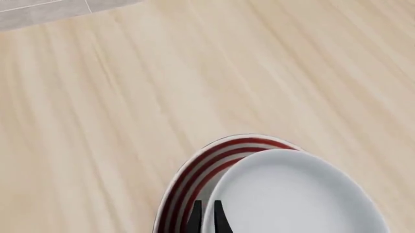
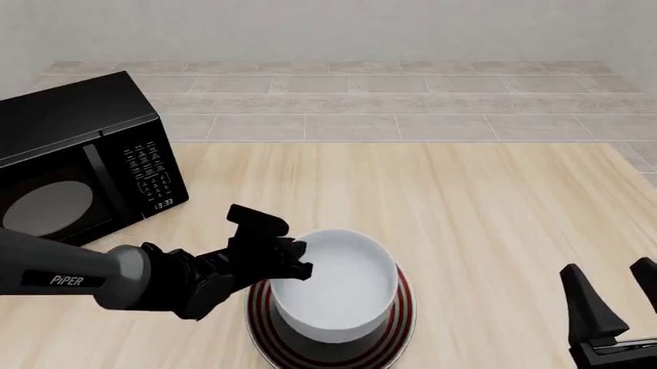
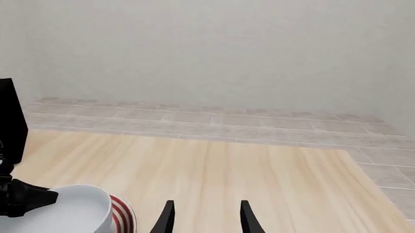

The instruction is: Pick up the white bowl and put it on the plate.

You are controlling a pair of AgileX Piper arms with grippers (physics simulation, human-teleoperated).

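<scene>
The white bowl (image 2: 344,288) sits on the red-ringed plate (image 2: 398,327) near the table's front, slightly left of centre. My left gripper (image 2: 298,261) is at the bowl's left rim, its jaws nearly together with the rim between them. In the left wrist view one finger of the left gripper (image 1: 207,221) lies over the bowl (image 1: 298,194) and the other over the plate (image 1: 198,172). My right gripper (image 2: 614,286) is open and empty at the front right, well clear of the plate. In the right wrist view the right gripper (image 3: 206,218) shows open, with the bowl (image 3: 77,213) and plate (image 3: 124,216) off to one side.
A black microwave (image 2: 72,169) stands at the table's left, behind the left arm; its edge also shows in the right wrist view (image 3: 9,121). A grey tiled strip (image 2: 359,115) runs behind the wooden table top (image 2: 493,207), up to a plain wall.
</scene>
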